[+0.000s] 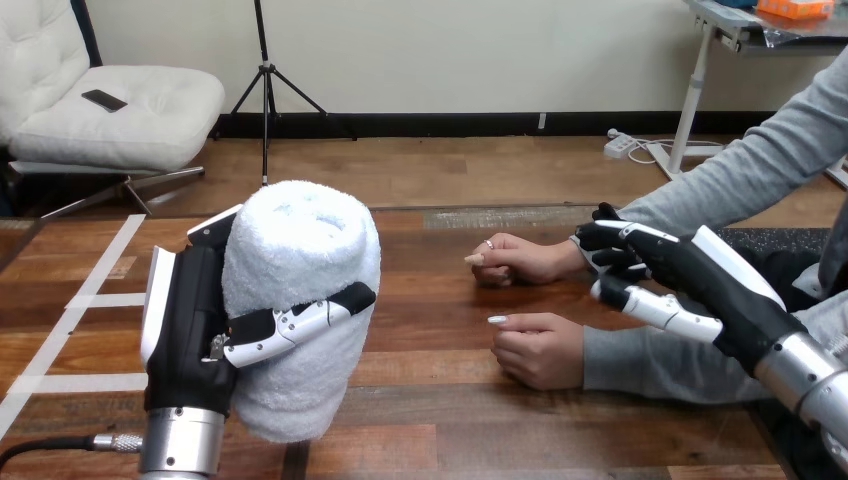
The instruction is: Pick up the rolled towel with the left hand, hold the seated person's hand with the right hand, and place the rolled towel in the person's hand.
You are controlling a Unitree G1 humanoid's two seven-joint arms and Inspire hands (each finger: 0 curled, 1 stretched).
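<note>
Wooden table [430, 400], rolled towel [300, 250] in left robot hand [190, 330]

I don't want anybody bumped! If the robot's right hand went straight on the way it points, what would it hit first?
Probably the person's farther wrist: the right hand points left at it and may already touch it; depth is unclear.

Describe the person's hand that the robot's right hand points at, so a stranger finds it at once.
On the wooden table, look to the right side, where the person's two hands rest. It is the farther hand, loosely closed. Unlike the nearer hand, its wrist has the fingers of the robot's right hand pointing at it.
</note>
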